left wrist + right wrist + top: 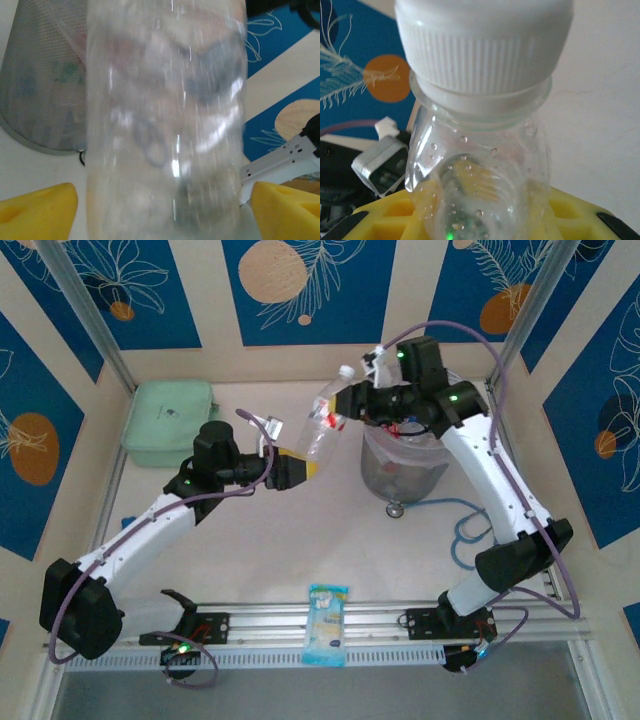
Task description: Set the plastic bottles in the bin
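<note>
Handover: you're passing one clear bottle (322, 425) arm to arm in mid-air, white cap (482, 45) end tilted up.
Left hand: the left gripper (296, 472) is sitting at the bottle's base with jaws spread wide. Its yellow pads (37, 210) are flanking the body and look just clear of it.
Right hand: the right gripper (345, 400) is pinching the bottle just under the cap, and the shoulder is btwn its pads.
Bin: the bin (400, 475) is standing right below the right gripper's wrist, bag-lined. Coloured shapes are showing thru the mesh, prob. bottles already in.
Done: most of the job, by the look of it. This one's looking like the last outside the bin.
Left to do: the bottle is hanging just beside the rim, on the left gripper's side. It needs carrying over the opening & letting go.
Not yr job: the mint box (170, 420) is lying beyond the left gripper, and the blue-white packet (327, 625) is back by the arm bases.
</note>
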You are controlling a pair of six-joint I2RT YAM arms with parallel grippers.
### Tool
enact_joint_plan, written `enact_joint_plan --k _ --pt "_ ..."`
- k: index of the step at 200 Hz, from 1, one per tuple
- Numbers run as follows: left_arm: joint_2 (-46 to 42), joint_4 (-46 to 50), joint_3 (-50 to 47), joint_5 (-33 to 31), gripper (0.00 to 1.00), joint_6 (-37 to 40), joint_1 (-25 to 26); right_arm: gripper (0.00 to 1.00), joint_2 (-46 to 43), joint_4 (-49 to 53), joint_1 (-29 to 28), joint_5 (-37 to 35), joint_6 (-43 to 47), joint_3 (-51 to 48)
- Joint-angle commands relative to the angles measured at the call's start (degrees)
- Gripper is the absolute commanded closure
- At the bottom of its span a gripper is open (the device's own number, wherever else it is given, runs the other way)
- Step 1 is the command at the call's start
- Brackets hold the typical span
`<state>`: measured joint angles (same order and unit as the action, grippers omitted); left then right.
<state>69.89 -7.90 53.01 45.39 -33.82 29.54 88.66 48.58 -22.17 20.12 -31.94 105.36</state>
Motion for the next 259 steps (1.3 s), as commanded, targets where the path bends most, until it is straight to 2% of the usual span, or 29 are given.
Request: enact_joint_plan --k 1,35,60,87,135,166,193,230,244,259 --pt "0.1 -0.1 2.2 -0.7 0.05 1.3 0.3 0.68 -5.4 5.6 5.1 -2.1 3.8 3.3" --pt "1.4 2.0 3.5 -5.3 0.04 1.6 0.2 0.71 -11.1 11.0 17.6 -4.8 7.7 3.0" --pt "3.4 2.0 4.5 -7.5 0.03 0.6 0.1 0.74 -12.9 11.4 27.4 -2.6 9.9 2.5" --pt "5.6 3.2 5.8 -10.1 0.03 -0.4 0.1 0.75 -9.3 12.8 32.4 -3.8 13.2 4.5" --pt "6.9 8.8 5.9 -15.4 0.04 -0.2 0.1 0.74 2.8 18.4 29.3 -6.9 17.2 14.1" --pt "6.8 9.1 4.3 -16.1 0.04 -0.6 0.1 0.7 10.7 24.3 26.6 -10.2 19.5 18.2" --pt "6.8 10.5 3.9 -16.5 0.04 0.3 0.0 0.69 14.8 27.0 23.2 -16.0 21.0 18.7" --pt "7.3 10.7 4.2 -16.1 0.04 0.8 0.0 0.69 18.1 26.5 20.3 -19.6 19.6 16.3" --pt "7.4 10.5 4.1 -16.1 0.03 0.8 -0.1 0.65 19.2 26.2 20.0 -19.2 18.8 15.2" --pt "7.4 11.1 4.1 -16.1 0.04 1.1 0.0 0.57 20.2 27.4 19.5 -18.8 18.7 16.4"
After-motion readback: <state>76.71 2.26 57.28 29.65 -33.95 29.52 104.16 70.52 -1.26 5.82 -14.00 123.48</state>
